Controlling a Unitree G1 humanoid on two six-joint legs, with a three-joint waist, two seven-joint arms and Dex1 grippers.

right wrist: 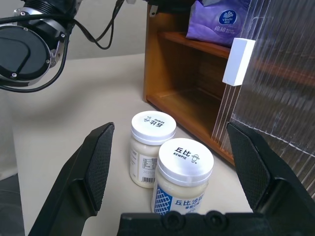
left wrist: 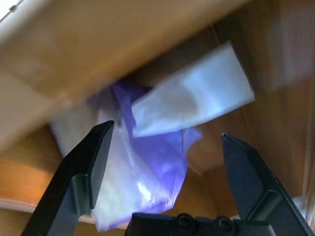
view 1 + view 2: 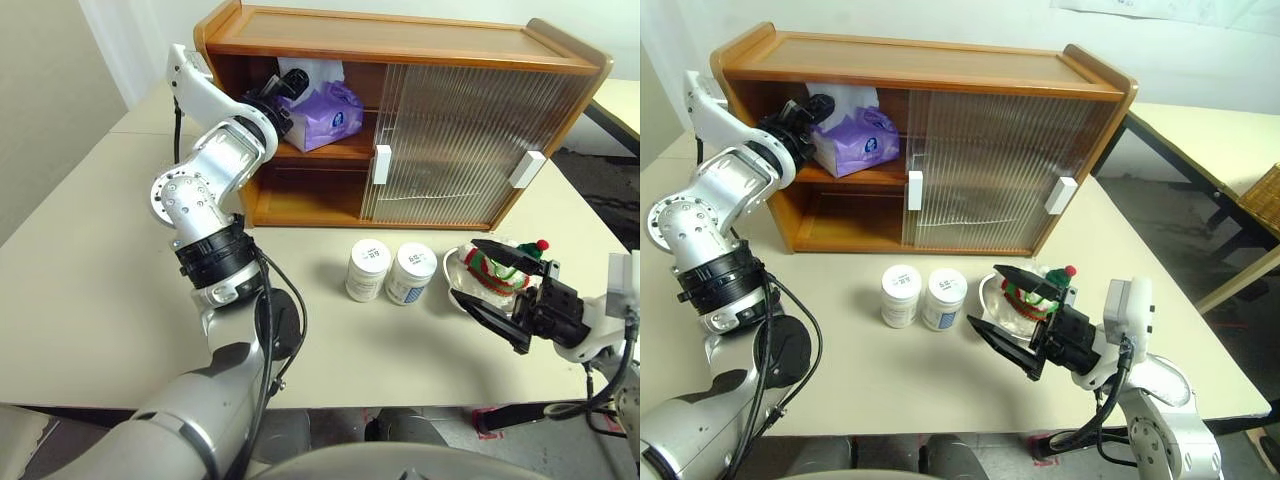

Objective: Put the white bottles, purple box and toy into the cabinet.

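Left eye view: left gripper (image 3: 277,98) at upper left, fingers spread, just off purple box (image 3: 328,115) lying on cabinet (image 3: 400,120) upper shelf. Right gripper (image 3: 495,290) at lower right, fingers spread wide, holding nothing. Two white bottles (image 3: 390,272) mid-frame on table (image 3: 90,300); toy (image 3: 500,268) just right, behind right gripper.

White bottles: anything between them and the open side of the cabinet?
Nothing visible. The two white bottles stand on the table in front of the cabinet. Its open left bay has a bare lower shelf; the purple box sits on the upper one. The sliding doors cover only the right part.
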